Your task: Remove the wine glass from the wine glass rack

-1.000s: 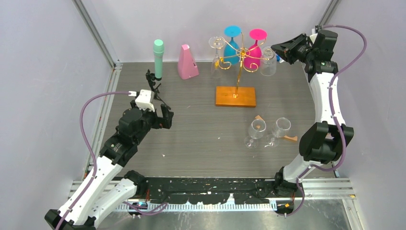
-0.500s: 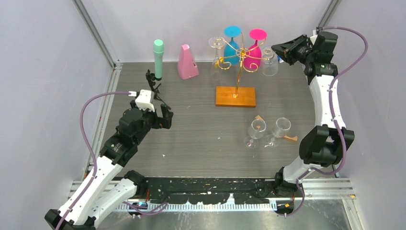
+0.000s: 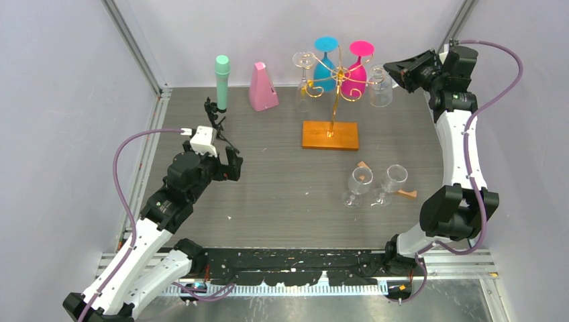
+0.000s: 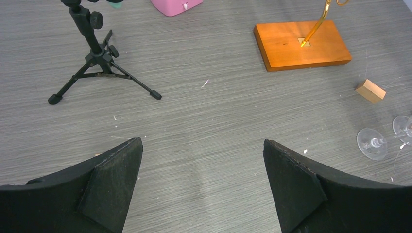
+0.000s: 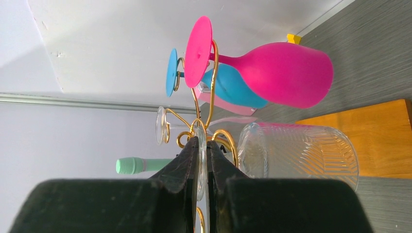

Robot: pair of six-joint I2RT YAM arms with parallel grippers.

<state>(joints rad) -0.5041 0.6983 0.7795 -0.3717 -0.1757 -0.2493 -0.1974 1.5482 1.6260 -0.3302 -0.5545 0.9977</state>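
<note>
Robot at the rack: the right arm point(image 3: 463, 141) stands stretched tall along the right side of the table point(image 3: 282, 201). Its wrist is bent leftward at the far right corner, so the right gripper point(image 3: 394, 71) points at the top of the wine glass rack point(image 3: 333, 75).

The clear, ribbed wine glass point(image 3: 380, 90) hangs upside down at the rack's right side, just right of a pink glass point(image 3: 355, 72). Its long axis is upright, foot up and bowl mouth down toward the table.

In the right wrist view the fingers point(image 5: 184, 165) are clenched almost together on the thin round foot of the glass, pinching it edge-on. Gold wire curls lie close around the fingertips, and whether the stem is clear of the rack's arm is hard to tell.

The rack stands on its orange-brown base point(image 3: 329, 135) at the far middle of the table. It also carries a blue glass point(image 3: 325, 64) and, on its left, another clear glass point(image 3: 303, 79).

The left arm point(image 3: 161, 208) is folded low at the near left. The left gripper point(image 3: 231, 164) is released, jaws wide apart over the tabletop and touching nothing, near a small black tripod point(image 3: 216, 121).

Two more clear glasses point(image 3: 359, 182) sit on the table, nearer than the base and to its right.
</note>
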